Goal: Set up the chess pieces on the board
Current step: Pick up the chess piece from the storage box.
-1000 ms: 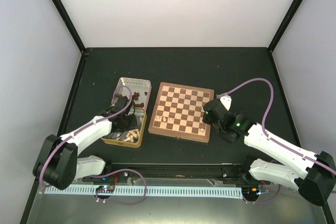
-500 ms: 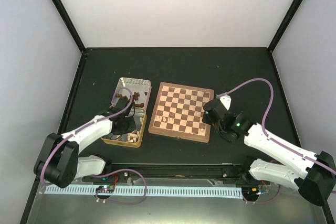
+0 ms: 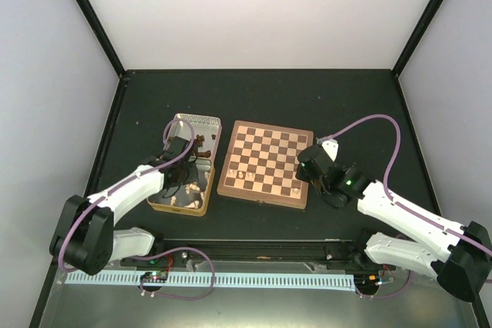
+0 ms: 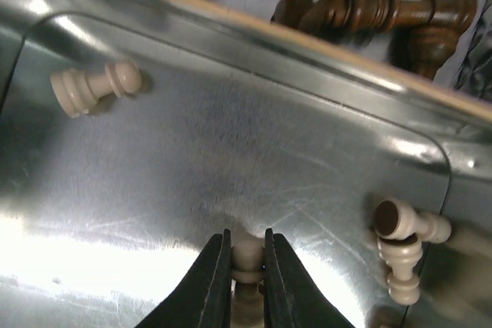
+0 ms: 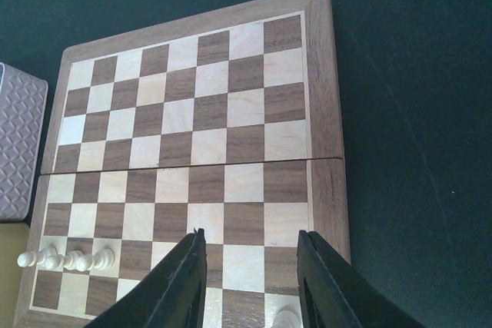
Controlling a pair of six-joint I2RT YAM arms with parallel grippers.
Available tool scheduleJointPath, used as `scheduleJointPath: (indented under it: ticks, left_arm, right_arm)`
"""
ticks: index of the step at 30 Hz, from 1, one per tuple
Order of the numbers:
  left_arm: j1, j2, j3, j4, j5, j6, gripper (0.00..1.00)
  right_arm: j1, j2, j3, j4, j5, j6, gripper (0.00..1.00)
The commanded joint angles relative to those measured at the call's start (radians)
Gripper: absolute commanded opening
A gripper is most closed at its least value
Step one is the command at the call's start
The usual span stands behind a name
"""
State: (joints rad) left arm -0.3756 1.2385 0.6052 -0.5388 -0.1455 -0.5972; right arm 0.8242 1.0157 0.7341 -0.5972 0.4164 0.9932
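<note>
- Left wrist view: the left claw is closed narrowly on a cream pawn, one finger on each side of its neck.
- The held pawn's long axis runs in line with the fingers. Its round head points away from the wrist, and its base is hidden between them.
- It sits just over the shiny floor of the tin; I cannot tell whether it touches the metal.
- A loose pawn lies on its side on the tin floor, long axis crosswise, head to the right of the picture.
- Two or three more cream pieces lie tumbled against the tin's right wall.
- Beyond the tin's rim, dark pieces lie in a heap on their sides.
- From above, the tin sits on the dark bench, just left of the board.
- The right claw hangs wide open, holding nothing, over the board's right edge.
- A short row of pale men stands near the board's near-left corner.
- A single cream piece stands just inside the right finger; I cannot tell whether they touch.
</note>
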Motion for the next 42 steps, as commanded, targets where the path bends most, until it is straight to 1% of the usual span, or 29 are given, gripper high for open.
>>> scheduleJointPath:
  ticks: [1,3,8,11,13,14,16,19,22,27,30,36,39,42]
  left_arm:
    - [0.010,0.013,0.041,0.038,-0.033,0.021,0.05]
    - [0.010,0.025,0.040,0.042,-0.032,0.022,0.11]
    - [0.014,0.026,0.039,0.020,-0.025,0.025,0.31]
    - [0.015,0.007,0.029,-0.008,-0.028,0.017,0.36]
    - [0.016,-0.006,0.015,-0.028,-0.030,0.005,0.36]
    - [0.017,-0.013,0.007,-0.036,-0.033,0.001,0.35]
    - [0.017,-0.025,-0.008,-0.053,-0.039,-0.013,0.29]
    - [0.018,-0.031,-0.028,-0.051,-0.039,-0.016,0.18]
    - [0.022,-0.015,-0.029,-0.035,-0.028,-0.006,0.13]
    - [0.025,0.035,-0.014,0.000,-0.021,0.014,0.13]
    - [0.026,0.079,-0.009,0.012,0.007,0.028,0.14]
    - [0.026,0.092,-0.023,0.006,0.030,0.029,0.16]
    - [0.026,0.105,-0.032,0.008,0.038,0.027,0.19]
    - [0.026,0.118,-0.036,0.014,0.046,0.031,0.20]
  right_arm:
    - [-0.005,-0.004,-0.004,0.025,0.020,-0.003,0.35]
    - [-0.004,-0.001,-0.004,0.026,0.019,-0.005,0.35]
    - [-0.004,0.000,-0.004,0.025,0.015,-0.007,0.35]
    - [-0.004,0.000,-0.005,0.027,0.015,-0.007,0.35]
    - [-0.004,0.000,-0.006,0.030,0.012,-0.007,0.35]
    - [-0.004,0.002,-0.007,0.032,0.010,-0.008,0.35]
    - [-0.004,0.003,-0.007,0.035,0.007,-0.007,0.35]
    - [-0.004,0.007,-0.007,0.039,0.003,-0.008,0.35]
    - [-0.005,0.011,-0.004,0.041,0.001,-0.014,0.35]
    - [-0.004,0.011,0.000,0.039,0.002,-0.015,0.35]
    - [-0.005,0.008,-0.002,0.039,0.001,-0.013,0.35]
    - [-0.004,0.016,-0.001,0.043,0.001,-0.015,0.35]
    - [-0.003,0.021,0.003,0.047,-0.002,-0.019,0.35]
    - [-0.003,0.025,0.006,0.049,-0.003,-0.023,0.35]
